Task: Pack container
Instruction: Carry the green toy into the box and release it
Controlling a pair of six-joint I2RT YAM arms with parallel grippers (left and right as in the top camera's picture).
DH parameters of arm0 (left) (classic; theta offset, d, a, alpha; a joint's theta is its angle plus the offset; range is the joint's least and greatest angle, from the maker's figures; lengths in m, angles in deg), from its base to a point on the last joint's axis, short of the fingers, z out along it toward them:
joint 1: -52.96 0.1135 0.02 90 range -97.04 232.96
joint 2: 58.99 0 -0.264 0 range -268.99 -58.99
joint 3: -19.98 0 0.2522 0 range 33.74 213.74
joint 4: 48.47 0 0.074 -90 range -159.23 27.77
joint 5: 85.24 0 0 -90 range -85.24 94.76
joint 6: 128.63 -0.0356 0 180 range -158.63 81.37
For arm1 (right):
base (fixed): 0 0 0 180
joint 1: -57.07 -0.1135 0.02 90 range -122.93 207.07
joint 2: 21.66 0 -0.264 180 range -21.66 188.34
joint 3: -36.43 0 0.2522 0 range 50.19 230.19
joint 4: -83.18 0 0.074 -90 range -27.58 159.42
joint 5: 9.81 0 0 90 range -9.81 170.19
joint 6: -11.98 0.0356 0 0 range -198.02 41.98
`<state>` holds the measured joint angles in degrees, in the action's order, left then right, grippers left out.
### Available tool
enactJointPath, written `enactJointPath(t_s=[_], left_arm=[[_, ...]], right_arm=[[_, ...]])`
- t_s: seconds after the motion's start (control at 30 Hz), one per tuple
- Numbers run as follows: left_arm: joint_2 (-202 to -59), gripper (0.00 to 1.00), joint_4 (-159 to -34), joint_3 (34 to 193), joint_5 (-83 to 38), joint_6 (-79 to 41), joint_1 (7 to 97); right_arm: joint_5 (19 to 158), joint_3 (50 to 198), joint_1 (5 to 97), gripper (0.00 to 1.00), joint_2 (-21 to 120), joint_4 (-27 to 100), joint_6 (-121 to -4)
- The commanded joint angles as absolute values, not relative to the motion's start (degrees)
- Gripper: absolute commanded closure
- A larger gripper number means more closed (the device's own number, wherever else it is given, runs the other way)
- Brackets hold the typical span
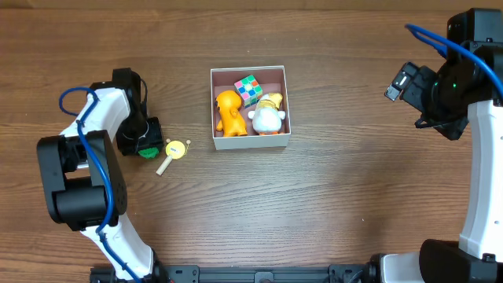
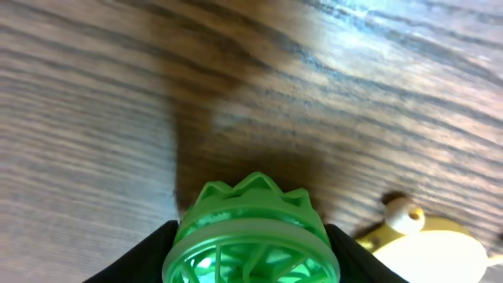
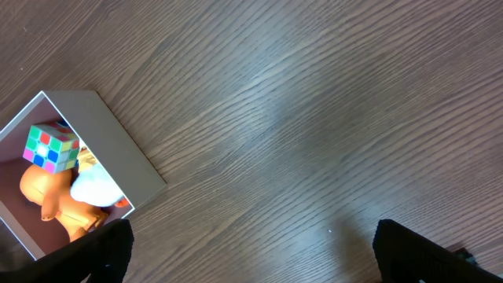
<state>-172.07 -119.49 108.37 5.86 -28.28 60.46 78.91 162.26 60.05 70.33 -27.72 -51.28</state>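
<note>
The left gripper [image 1: 143, 145] is clamping a green ribbed toy [image 2: 250, 236] just beside a yellow rattle [image 1: 174, 150], the box [image 1: 250, 142] is sitting mid-table [image 1: 338, 189] holding an orange figure [image 1: 229, 112], a colour cube [image 1: 247, 89] and a white figure [image 1: 268, 116], and the right gripper [image 3: 251, 240] is hanging wide apart, empty.

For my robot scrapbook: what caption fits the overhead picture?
Left gripper grips a green toy near a yellow toy; container holds cube, orange figure, white figure.
</note>
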Motion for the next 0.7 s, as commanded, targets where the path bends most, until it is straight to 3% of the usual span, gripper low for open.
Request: enactJointPath(t_s=[0.0, 0.3, 0.53, 0.67], left_arm=[[-165.78, 0.44, -123.71, 115.30, 6.23, -27.95, 60.07], [-156.70, 0.46, -131.07, 128.11, -0.89, -29.46, 50.87], [-156.95, 0.48, -123.29, 130.34, -2.42, -26.62, 34.78], [-160.95, 0.47, -118.50, 130.31, 4.18, -22.95, 27.44]], right_arm=[[79.02, 162.98, 60.25, 0.00, 68.67, -27.61, -51.41], [79.02, 162.98, 60.25, 0.00, 68.67, -27.61, -51.41], [79.06, 162.98, 60.25, 0.00, 68.67, -27.61, -51.39], [79.06, 162.98, 60.25, 0.00, 68.67, -27.61, -51.39]])
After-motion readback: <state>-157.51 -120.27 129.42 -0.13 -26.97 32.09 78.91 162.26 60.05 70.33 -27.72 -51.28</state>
